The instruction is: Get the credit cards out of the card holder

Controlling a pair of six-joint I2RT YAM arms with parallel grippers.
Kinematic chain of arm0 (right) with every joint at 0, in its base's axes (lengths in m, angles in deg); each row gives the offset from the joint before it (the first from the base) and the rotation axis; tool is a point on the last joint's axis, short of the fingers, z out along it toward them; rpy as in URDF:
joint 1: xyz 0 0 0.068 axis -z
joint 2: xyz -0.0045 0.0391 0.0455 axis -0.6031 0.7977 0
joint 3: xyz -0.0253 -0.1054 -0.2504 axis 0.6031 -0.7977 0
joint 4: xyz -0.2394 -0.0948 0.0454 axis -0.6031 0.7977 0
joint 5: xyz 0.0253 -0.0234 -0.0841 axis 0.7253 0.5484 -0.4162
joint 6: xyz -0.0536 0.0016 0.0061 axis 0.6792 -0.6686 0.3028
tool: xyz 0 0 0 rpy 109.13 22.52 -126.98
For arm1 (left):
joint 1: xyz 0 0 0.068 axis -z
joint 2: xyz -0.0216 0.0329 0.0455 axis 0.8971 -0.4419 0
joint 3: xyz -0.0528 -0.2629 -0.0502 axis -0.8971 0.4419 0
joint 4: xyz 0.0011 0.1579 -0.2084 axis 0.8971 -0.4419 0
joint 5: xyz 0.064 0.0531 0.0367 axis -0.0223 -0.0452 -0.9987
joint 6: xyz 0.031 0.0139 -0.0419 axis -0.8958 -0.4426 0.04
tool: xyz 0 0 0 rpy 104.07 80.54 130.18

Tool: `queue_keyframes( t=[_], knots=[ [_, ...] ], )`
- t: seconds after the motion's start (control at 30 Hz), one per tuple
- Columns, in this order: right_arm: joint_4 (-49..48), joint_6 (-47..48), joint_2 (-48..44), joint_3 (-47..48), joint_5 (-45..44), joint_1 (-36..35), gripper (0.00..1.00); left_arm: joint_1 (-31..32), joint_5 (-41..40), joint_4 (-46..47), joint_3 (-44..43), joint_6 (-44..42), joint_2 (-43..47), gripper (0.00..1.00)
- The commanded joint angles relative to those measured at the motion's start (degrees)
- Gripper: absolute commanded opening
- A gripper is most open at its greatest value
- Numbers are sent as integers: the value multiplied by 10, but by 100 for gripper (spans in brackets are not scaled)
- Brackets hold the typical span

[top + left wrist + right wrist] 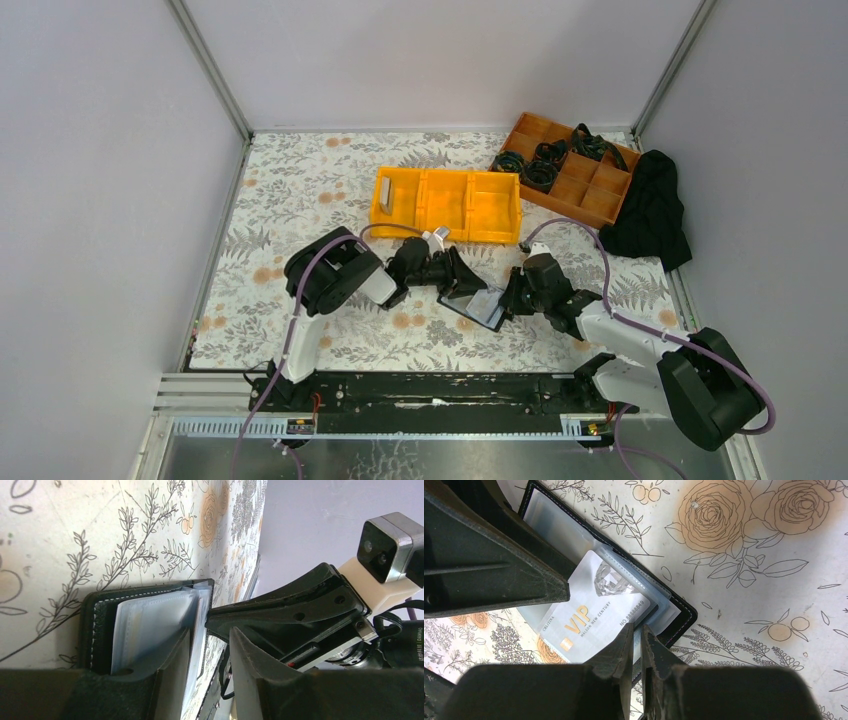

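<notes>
R gripper [638,631] narrow, seemingly pinching VIP credit card [594,612] edge; L gripper [209,634] half-open astride clear sleeve [199,605] of card holder [100,615].

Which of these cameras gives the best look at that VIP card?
The right wrist view: the VIP card sits close up, lettering readable, in the open card holder. The top view shows only a small pale patch there; the left wrist view shows clear sleeves, no recognisable card.

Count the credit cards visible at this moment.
2. A silver VIP card lies in the open black card holder; a grey card leans in the left compartment of the yellow bin. The holder's clear sleeves may hide more.
</notes>
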Motion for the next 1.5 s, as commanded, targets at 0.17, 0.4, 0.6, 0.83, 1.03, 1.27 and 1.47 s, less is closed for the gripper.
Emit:
queue_keyframes(
  t=[0.17, 0.4, 0.6, 0.83, 1.03, 1.27, 1.47],
  knots=[
    [-19, -27, 34, -15, 45, -12, 14, 60, 106, -145, -38, -85, 10, 42],
    [-17, -25, 33, -15, 40, -11, 14, 63, 174, -163, -79, -100, -13, 42],
    [-28, -25, 48, -14, 43, -11, 14, 65, 240, -55, -69, -40, -24, 42],
    [-33, -25, 60, -13, 43, -11, 14, 71, 282, 298, -63, 207, -100, 39],
    [-31, -23, 62, -10, 44, -11, 14, 74, 247, 51, -63, 28, -69, 36],
    [-30, -22, 64, -7, 43, -11, 14, 73, 170, -264, -91, -168, -15, 37],
    [-25, -20, 60, -3, 42, -11, 14, 54, 134, -275, -82, -165, -19, 37]
  ],
)
